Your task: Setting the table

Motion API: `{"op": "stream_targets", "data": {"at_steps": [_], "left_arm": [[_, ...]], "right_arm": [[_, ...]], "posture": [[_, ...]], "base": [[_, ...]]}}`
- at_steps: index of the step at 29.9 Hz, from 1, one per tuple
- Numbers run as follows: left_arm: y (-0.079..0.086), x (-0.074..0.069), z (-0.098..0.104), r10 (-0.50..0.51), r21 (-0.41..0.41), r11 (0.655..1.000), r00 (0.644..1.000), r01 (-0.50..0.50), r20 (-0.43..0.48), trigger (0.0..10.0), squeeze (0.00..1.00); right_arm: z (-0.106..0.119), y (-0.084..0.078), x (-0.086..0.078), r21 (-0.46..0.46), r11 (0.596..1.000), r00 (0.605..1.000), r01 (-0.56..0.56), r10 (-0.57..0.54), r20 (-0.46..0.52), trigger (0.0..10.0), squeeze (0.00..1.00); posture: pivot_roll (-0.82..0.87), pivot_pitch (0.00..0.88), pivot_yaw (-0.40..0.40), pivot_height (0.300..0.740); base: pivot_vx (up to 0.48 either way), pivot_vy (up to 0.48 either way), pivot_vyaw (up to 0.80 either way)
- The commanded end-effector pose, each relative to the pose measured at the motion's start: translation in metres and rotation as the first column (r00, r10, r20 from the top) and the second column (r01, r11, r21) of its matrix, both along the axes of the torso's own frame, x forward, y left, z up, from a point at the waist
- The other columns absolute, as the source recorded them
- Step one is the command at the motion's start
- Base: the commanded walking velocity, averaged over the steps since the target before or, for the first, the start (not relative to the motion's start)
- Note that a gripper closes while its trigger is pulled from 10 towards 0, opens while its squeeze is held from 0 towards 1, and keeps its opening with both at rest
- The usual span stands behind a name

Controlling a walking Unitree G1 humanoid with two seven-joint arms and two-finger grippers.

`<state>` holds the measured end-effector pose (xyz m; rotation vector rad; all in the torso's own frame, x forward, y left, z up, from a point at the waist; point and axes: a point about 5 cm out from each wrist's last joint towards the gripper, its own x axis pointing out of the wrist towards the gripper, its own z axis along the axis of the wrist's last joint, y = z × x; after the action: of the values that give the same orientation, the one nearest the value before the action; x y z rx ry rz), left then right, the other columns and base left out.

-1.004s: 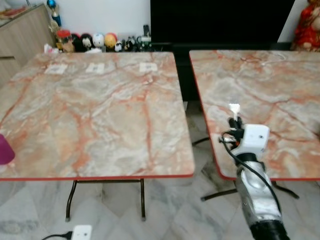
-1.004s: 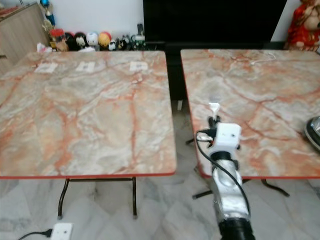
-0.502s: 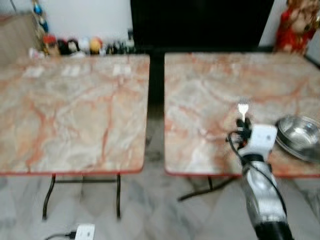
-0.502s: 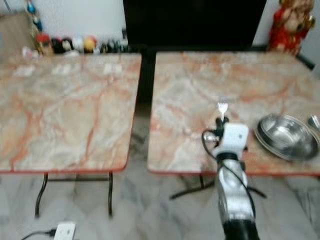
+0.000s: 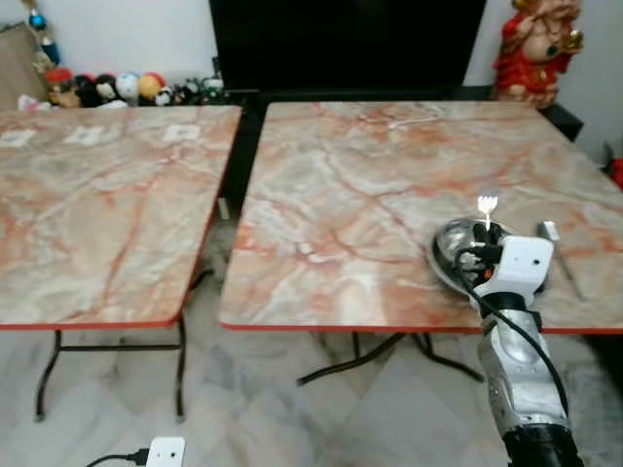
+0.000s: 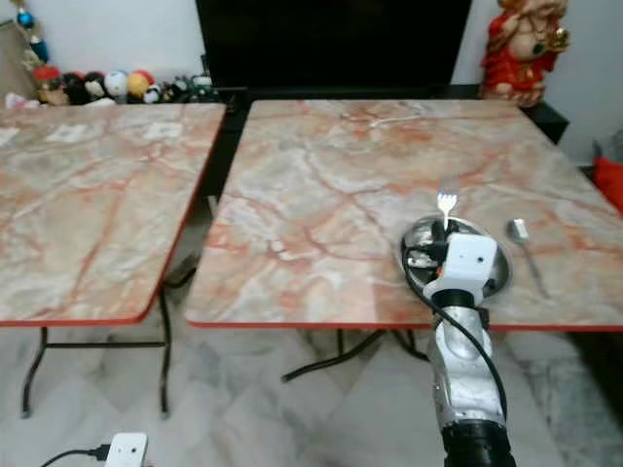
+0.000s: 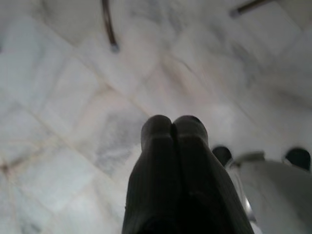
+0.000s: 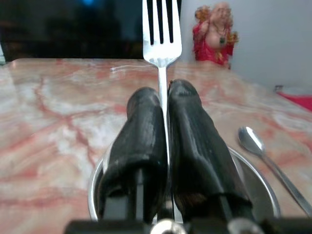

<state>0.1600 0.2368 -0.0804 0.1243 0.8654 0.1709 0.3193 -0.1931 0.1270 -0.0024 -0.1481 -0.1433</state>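
Fork [image 8: 162, 34], shiny steel | pinched by right tool [image 8: 165, 105] | above round metal bowl [image 6: 490, 255] | left tool [image 7: 173, 127] closed, idle

**Two marble-patterned tables**

The right-hand square table with red edging [image 6: 321, 185] carries a shiny steel bowl [image 6: 487, 255] directly below the gripper-held fork, a steel spoon [image 6: 526, 251] just beside it. The matching left-hand table [image 6: 88, 195] bears small white cards [image 6: 161, 129].

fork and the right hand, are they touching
Touching. In the right wrist view the fork runs down between the two black fingers of the right hand, which are shut tight on its handle with no gap.
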Motion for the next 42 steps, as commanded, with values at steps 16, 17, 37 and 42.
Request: {"op": "stream_targets", "data": {"at_steps": [16, 17, 37, 42], "left_arm": [[-0.0019, -0.0029, -0.002, 0.009, -0.014, 1.0, 1.0, -0.009, -0.012, 10.0, 0.0], [-0.0016, -0.0026, -0.0019, 0.011, -0.014, 1.0, 1.0, -0.011, -0.011, 10.0, 0.0], [-0.0015, -0.0028, -0.0021, 0.018, -0.019, 1.0, 1.0, -0.018, -0.013, 10.0, 0.0], [-0.0019, -0.0035, -0.0027, 0.007, -0.013, 1.0, 1.0, -0.007, -0.023, 10.0, 0.0]], "right_arm": [[0.0041, -0.0036, 0.0028, -0.002, 1.0, 1.0, 0.017, -0.017, 0.007, 10.0, 0.0], [0.0041, -0.0036, 0.0029, -0.001, 1.0, 1.0, 0.017, -0.017, 0.007, 10.0, 0.0], [0.0056, -0.007, 0.0046, -0.004, 0.999, 0.999, 0.036, -0.036, 0.009, 10.0, 0.0], [0.0059, -0.0075, 0.0047, -0.005, 0.999, 0.999, 0.041, -0.041, 0.009, 10.0, 0.0]], "posture": [[-0.01, 0.0, -0.001, 0.74], [-0.01, 0.0, -0.001, 0.74], [-0.01, 0.0, -0.002, 0.74], [-0.01, 0.0, -0.002, 0.74]], "base": [[0.016, -0.213, 0.0], [0.0, 0.0, 0.0], [0.238, 0.0, 0.0], [0.14, 0.0, 0.0]]}}
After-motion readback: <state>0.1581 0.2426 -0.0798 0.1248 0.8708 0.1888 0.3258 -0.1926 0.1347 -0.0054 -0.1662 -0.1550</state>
